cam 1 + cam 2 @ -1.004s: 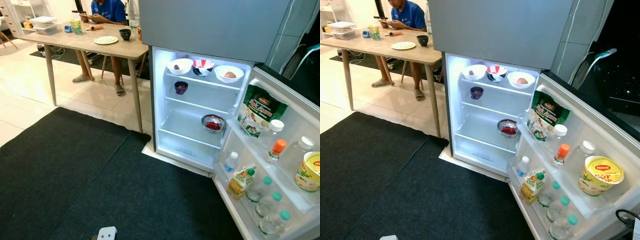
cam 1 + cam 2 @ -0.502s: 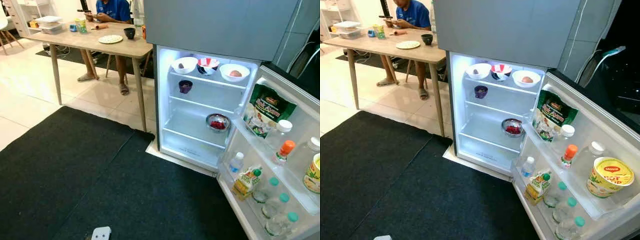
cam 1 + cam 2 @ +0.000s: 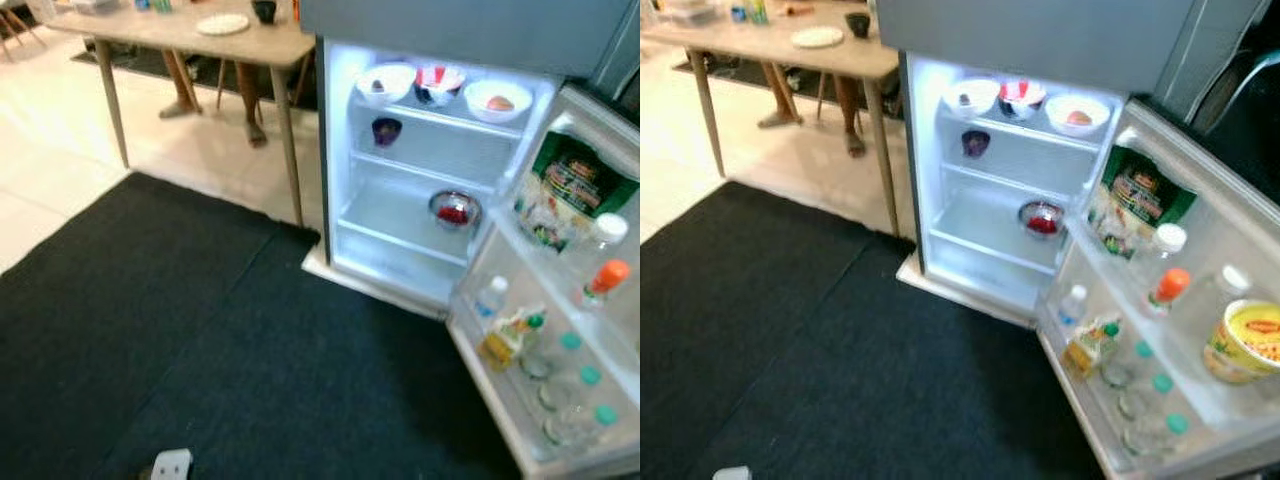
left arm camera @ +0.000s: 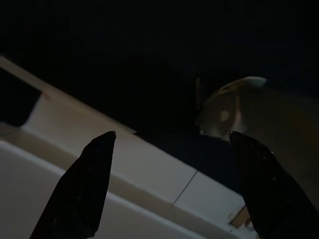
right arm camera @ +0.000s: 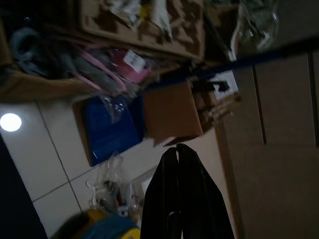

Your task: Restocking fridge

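Note:
The fridge (image 3: 400,262) stands open and lit ahead on the right. Its top shelf holds three bowls (image 3: 385,83), with a dark purple cup (image 3: 386,130) below and a metal bowl of red food (image 3: 454,210) lower down. The open door (image 3: 1215,235) carries a green bag (image 3: 568,190), an orange-capped bottle (image 3: 604,282), a juice carton (image 3: 505,340), several water bottles and a yellow noodle cup (image 3: 1242,340). My left gripper (image 4: 169,184) hangs open over dim floor tiles, holding nothing. My right gripper (image 5: 177,149) is shut and empty, pointing at floor clutter.
A black mat (image 3: 200,340) covers the floor before the fridge. A wooden table (image 3: 170,28) stands at the back left with a person's legs (image 3: 215,85) under it. Cardboard boxes (image 5: 172,112) and a blue bag (image 5: 109,124) lie on tiles in the right wrist view.
The head views have tilted down and drawn nearer the fridge, and are now blurred. Nothing in the fridge or on the door has moved.

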